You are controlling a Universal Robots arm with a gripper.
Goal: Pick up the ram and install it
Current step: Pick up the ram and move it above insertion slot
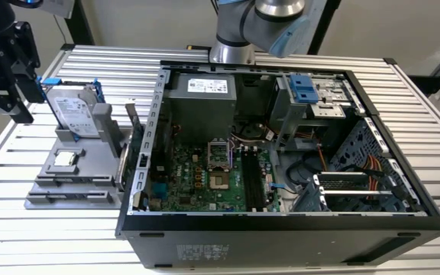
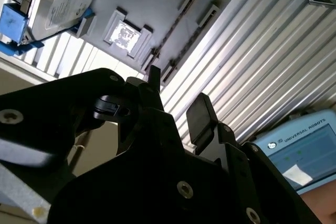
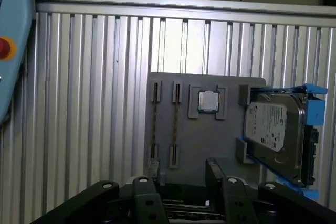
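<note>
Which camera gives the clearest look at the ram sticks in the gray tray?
The first wrist view: both ram sticks stand edge-on in the gray tray, seen squarely and whole. The second wrist view shows them slanted and thin. In the exterior view they are faint thin strips.

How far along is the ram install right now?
Nothing looks done: both thin dark ram sticks stand on edge in the grey holder tray, and the motherboard's black memory slots look empty. In hand: nothing; the black gripper hovers over the tray, jaws open. Picking and installing remain.
</note>
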